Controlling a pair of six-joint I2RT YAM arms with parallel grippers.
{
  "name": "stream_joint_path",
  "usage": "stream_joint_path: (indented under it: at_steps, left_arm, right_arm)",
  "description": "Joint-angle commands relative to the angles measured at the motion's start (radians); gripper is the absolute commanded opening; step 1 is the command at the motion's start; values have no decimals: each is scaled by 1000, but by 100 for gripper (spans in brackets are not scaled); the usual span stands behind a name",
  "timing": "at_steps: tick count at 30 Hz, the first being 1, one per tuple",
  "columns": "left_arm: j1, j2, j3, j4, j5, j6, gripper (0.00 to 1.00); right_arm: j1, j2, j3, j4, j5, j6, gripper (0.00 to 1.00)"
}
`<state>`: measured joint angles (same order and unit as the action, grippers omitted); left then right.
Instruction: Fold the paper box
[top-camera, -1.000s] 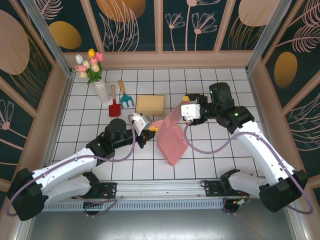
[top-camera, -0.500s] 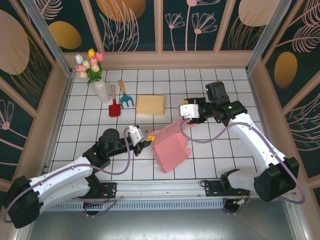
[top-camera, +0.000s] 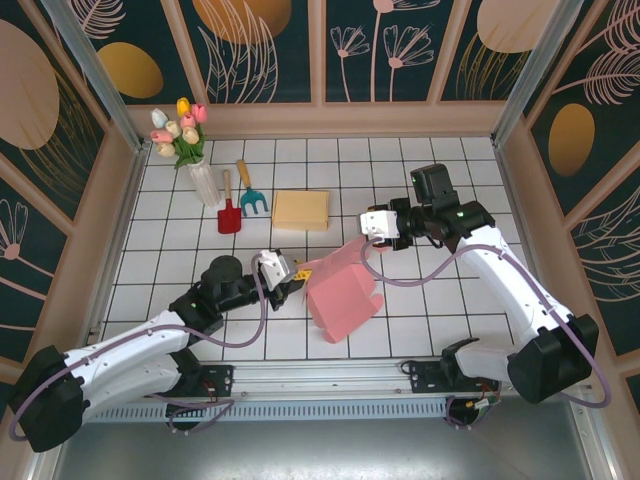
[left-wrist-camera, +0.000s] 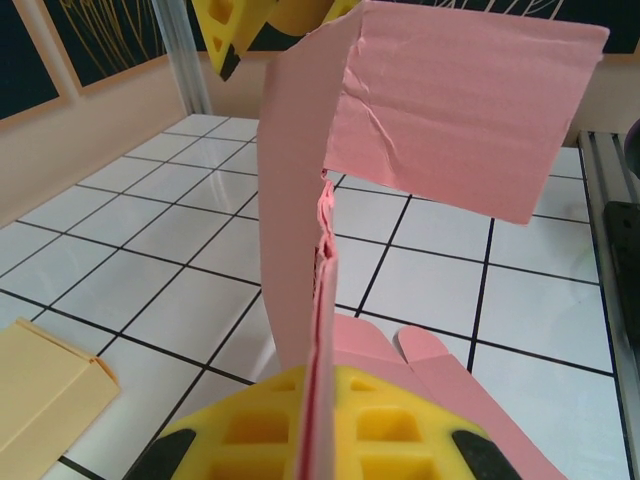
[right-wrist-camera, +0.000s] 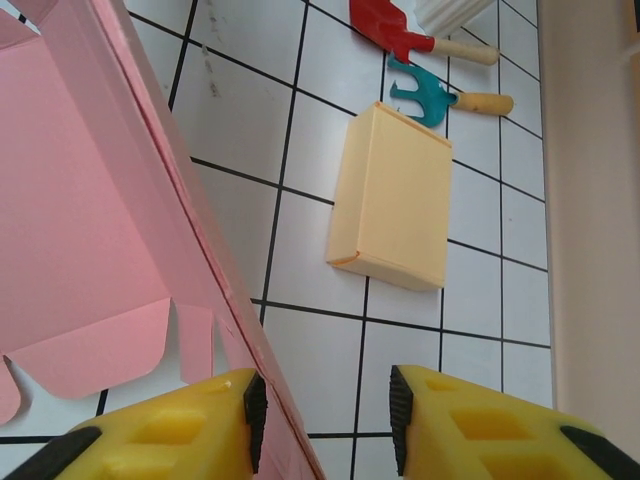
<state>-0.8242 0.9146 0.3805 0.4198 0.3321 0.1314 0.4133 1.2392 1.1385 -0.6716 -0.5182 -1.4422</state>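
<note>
- Top view — the pink paper box (top-camera: 340, 300) stands half-raised at centre frame, between the left gripper (top-camera: 292, 276) and the right gripper (top-camera: 375, 238).
- Left wrist: yellow fingers (left-wrist-camera: 250, 440) pinch one box wall (bottom centre).
- Right wrist: jaws narrowly apart, box edge beside the lower-left pad (right-wrist-camera: 200, 410) — yellow carton (right-wrist-camera: 395, 200) at upper right.

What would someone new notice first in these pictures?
The creased pink paper box stands out mid-table, half opened, its left edge pinched in the left gripper while the right gripper straddles its far edge with jaws apart. Behind it lies a flat yellow box, and tulips brighten the far left corner.
</note>
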Motion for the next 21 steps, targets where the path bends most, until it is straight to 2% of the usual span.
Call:
stream_joint_path:
  at_steps: [1,7,10,13,14,18,20,21]
  left_arm:
    - [-2,-11,13,53,-3,22,5]
    - [-2,-9,12,53,-14,21,6]
    - [-2,-18,7,64,-17,17,6]
    - [-1,-20,7,69,-45,11,8]
    - [-1,-19,9,70,-68,6,12]
    - [-2,-22,21,79,-215,-36,38]
    - [-1,-40,40,75,-304,-102,39]
    - [-1,-57,50,68,-359,-142,44]
  right_arm:
    - [11,4,27,-34,-50,-14,38]
    - [28,5,27,-45,-39,-11,30]
    - [30,4,25,-47,-37,-4,20]
    - [34,8,36,-53,-20,14,5]
    - [35,12,41,-60,-13,18,0]
    - [34,40,66,-74,65,79,0]
    - [18,68,91,-95,111,125,0]
    - [0,91,114,-119,119,140,0]
